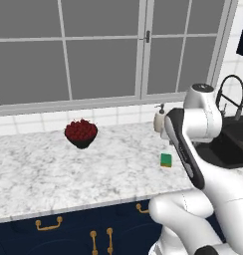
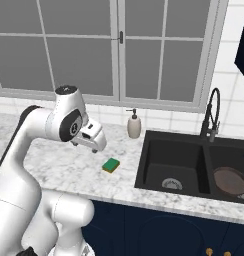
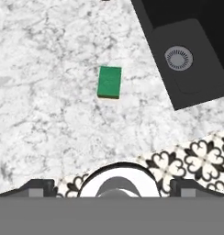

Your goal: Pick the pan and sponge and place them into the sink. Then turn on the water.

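The green sponge (image 3: 109, 82) lies flat on the marble counter, a little left of the sink (image 3: 196, 55); it also shows as the sponge (image 2: 111, 165) and the sponge (image 1: 166, 160). My gripper (image 3: 113, 187) hovers high above the counter, looking down, open, with nothing between its fingertips (image 3: 40, 186). The sponge is ahead of the tips, well apart from them. The reddish-brown pan (image 2: 230, 181) rests in the right basin of the black sink (image 2: 144, 162). Behind the divider stands the black gooseneck faucet (image 2: 212, 116), with no stream under its spout.
A cream soap dispenser (image 2: 134, 125) stands behind the sponge by the sink's left rim. A dark bowl of red fruit (image 1: 81, 132) sits far left on the counter. The counter's front edge and patterned floor tiles (image 3: 196, 158) lie below the hand.
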Available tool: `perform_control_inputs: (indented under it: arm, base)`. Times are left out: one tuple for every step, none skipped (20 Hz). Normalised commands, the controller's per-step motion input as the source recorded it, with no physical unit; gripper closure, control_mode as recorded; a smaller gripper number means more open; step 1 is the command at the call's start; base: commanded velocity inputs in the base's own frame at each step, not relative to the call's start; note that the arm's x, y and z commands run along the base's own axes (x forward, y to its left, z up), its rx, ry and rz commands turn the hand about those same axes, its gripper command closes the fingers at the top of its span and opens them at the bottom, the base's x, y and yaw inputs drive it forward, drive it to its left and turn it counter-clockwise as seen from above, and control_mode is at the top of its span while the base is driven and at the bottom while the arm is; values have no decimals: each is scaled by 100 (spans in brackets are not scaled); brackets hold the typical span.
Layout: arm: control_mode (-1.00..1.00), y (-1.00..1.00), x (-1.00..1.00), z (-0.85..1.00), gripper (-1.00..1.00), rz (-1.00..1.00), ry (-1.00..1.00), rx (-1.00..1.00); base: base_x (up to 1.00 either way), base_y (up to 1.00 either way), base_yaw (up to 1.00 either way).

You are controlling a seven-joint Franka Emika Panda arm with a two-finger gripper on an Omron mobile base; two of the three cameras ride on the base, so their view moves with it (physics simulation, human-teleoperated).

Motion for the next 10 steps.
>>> perform_control_inputs:
  arm:
    - [-100,-31,49,-82,-100,-9,3,9]
    - [-100,-30,46,-78,-100,-9,3,9]
    - [-100,-24,44,-73,-100,-9,1,7]
    - [-100,-17,49,-62,-100,-9,2,6]
    - [-100,-15,51,-52,-100,-7,1,5]
    - [-100,-6,46,-45,-100,-5,0,2]
    - [-100,-8,36,-44,-100,-2,0,1]
    - [-100,-14,32,-46,-100,0,0,0]
    - [-100,0,41,-48,-100,0,0,0]
    - [-100,0,43,-49,-100,0,0,0]
  base:
    - [0,0,0]
    - [0,0,0]
    - [0,0,0]
    - [0,0,0]
    - [0,0,0]
    - [0,0,0]
    - [0,0,0]
    - [0,0,0]
    - [0,0,0]
    - [0,0,0]
